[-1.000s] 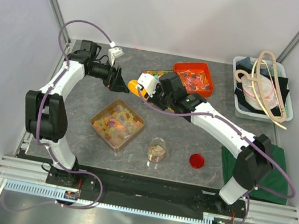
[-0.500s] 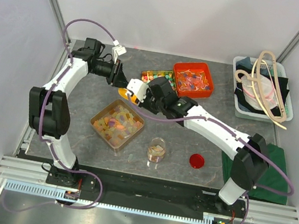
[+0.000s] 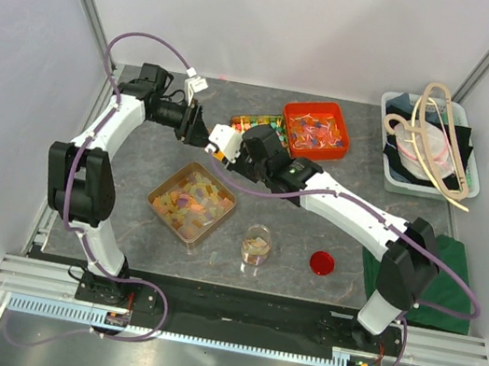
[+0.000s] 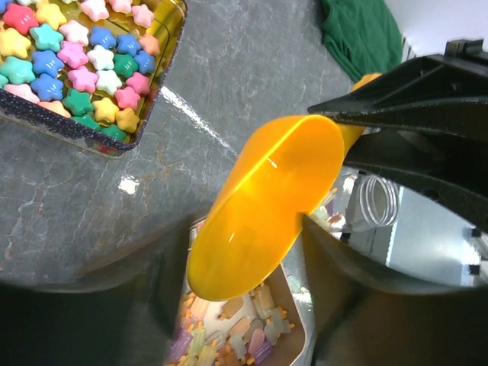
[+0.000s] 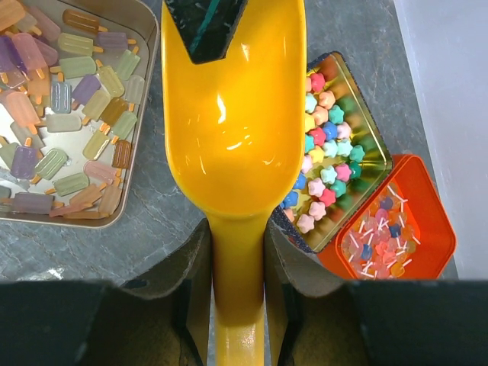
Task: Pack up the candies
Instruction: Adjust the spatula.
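Right tool [image 5: 236, 255] clamps yellow scoop [image 5: 232, 137] handle; left tool [image 4: 242, 229] straddles its bowl, grip unclear.

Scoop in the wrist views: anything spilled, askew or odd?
No spill visible. The yellow scoop is empty, held mid-air by its handle in the right gripper, with the left gripper straddling its bowl end: both arms on one tool.

- The grey marbled counter [image 3: 131, 182] is laid with a square gold tin [image 3: 170, 179] of pale translucent candies [image 3: 191, 204].
- A clear glass jar [image 3: 256, 245] and a round red lid [image 3: 322, 263] are set near the tin.
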Available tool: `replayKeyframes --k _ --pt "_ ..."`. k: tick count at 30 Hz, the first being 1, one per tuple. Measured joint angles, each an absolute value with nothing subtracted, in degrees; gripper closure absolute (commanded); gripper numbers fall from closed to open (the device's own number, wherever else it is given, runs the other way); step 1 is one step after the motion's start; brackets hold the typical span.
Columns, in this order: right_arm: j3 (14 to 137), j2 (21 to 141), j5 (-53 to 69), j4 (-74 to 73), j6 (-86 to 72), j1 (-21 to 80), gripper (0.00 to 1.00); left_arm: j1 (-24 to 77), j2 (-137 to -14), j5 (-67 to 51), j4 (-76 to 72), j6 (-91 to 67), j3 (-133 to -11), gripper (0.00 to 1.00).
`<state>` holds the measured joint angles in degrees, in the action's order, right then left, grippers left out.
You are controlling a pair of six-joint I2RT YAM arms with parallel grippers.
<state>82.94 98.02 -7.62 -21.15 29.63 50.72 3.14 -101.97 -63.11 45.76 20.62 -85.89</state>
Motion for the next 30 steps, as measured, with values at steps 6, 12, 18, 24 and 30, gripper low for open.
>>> replayKeyframes --k 6,12,18,24,30 --pt "83.0 98.0 -8.1 -21.6 29.8 50.7 1.00 2.9 -102.2 -62.7 46.1 20.9 -86.1 0.88" --pt "83.0 98.1 -8.7 -23.3 29.8 50.8 0.91 3.2 -102.4 -64.8 46.6 20.4 -86.5 0.98" --pt "84.6 98.1 -7.7 -25.8 29.5 50.4 0.63 3.4 -102.4 -65.2 46.7 20.4 -86.6 0.98" --pt "86.5 98.1 -2.0 -27.9 27.6 48.4 0.54 3.5 -102.4 -65.7 46.6 20.5 -86.6 0.98" --pt "87.6 98.1 4.7 -28.5 25.7 46.0 0.52 3.5 -102.4 -65.9 46.6 20.7 -86.6 0.98"
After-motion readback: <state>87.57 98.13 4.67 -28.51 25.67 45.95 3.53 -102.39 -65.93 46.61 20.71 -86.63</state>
